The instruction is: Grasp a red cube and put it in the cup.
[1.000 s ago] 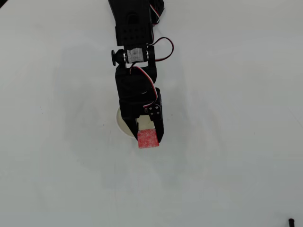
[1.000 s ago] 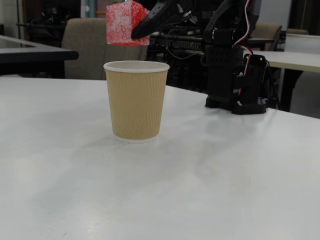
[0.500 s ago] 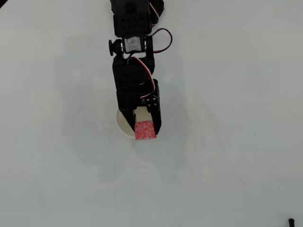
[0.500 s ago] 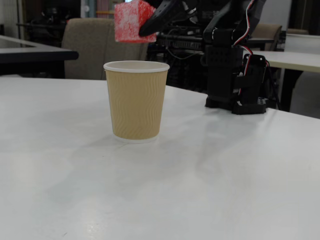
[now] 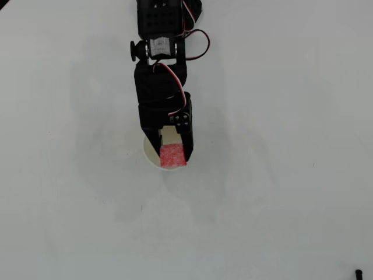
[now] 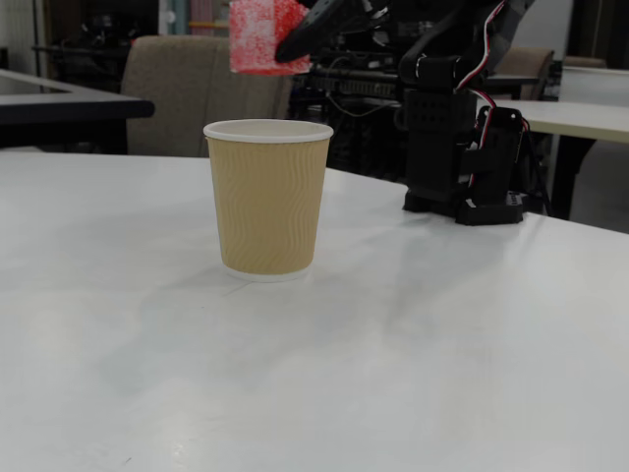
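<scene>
The red cube [image 5: 172,156] [image 6: 263,36] is a small speckled red-pink block held between the fingers of my black gripper [image 5: 173,151] [image 6: 285,39]. The gripper is shut on it and holds it in the air straight above the cup. The cup [image 6: 267,197] stands upright on the white table; its outside is tan and ribbed with a white rim. In the overhead view only a cream arc of the cup's rim [image 5: 148,154] shows, the rest is hidden under the gripper and cube.
The arm's black base [image 6: 462,147] stands on the white table [image 6: 393,374] behind and right of the cup in the fixed view. A small dark object [image 5: 359,273] lies at the bottom right corner of the overhead view. Chairs and desks stand beyond the table.
</scene>
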